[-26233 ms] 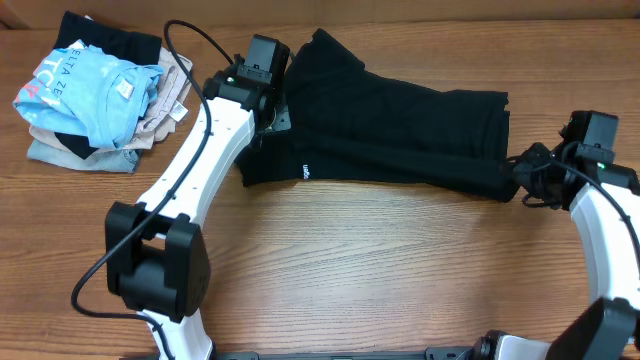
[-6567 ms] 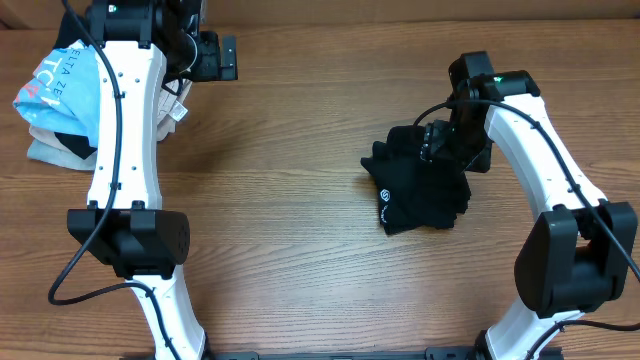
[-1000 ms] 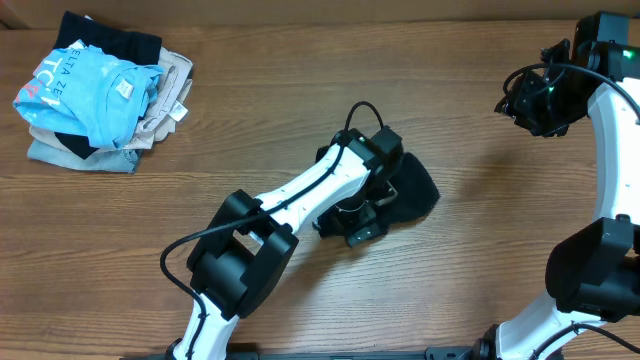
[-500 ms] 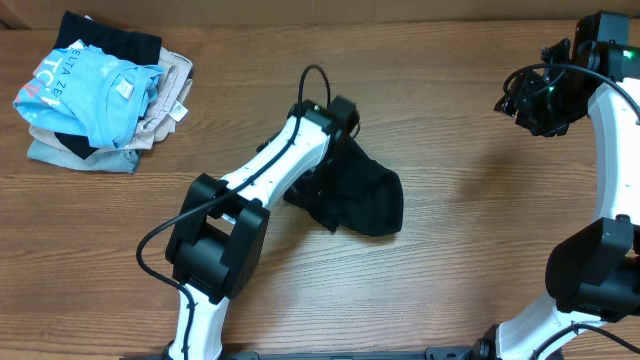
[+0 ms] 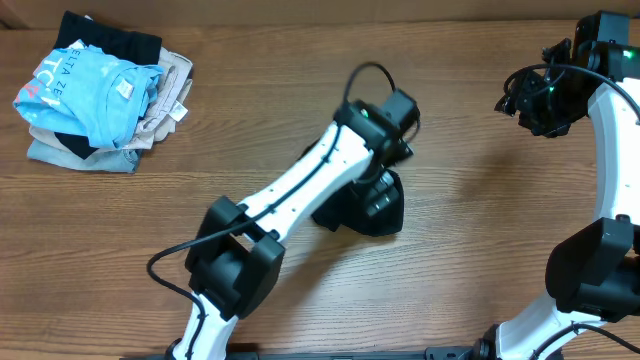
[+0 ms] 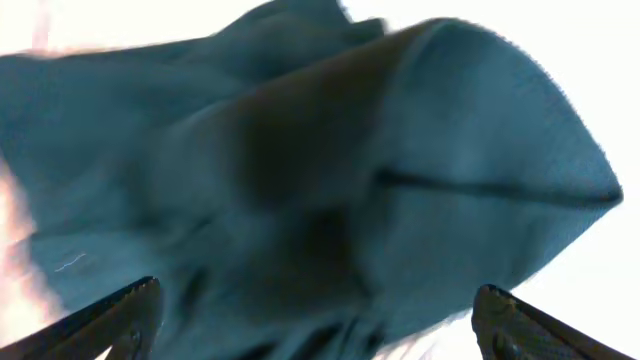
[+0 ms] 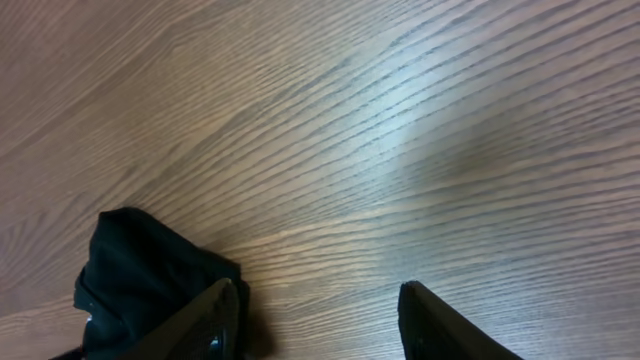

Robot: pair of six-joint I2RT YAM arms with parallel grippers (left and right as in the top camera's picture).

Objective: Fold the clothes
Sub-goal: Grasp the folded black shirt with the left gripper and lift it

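The left end effector (image 6: 315,300) stands wide open with nothing pinched, pointing down at the bunched black shirt (image 5: 350,218). Whether it touches the cloth cannot be told. The shirt lies on the desk (image 5: 480,230) at the centre of the overhead frame. The right end effector (image 7: 322,318) hangs at upper right, well apart from the shirt, fingers parted and empty. A pile (image 5: 100,95) of other garments sits at upper left.
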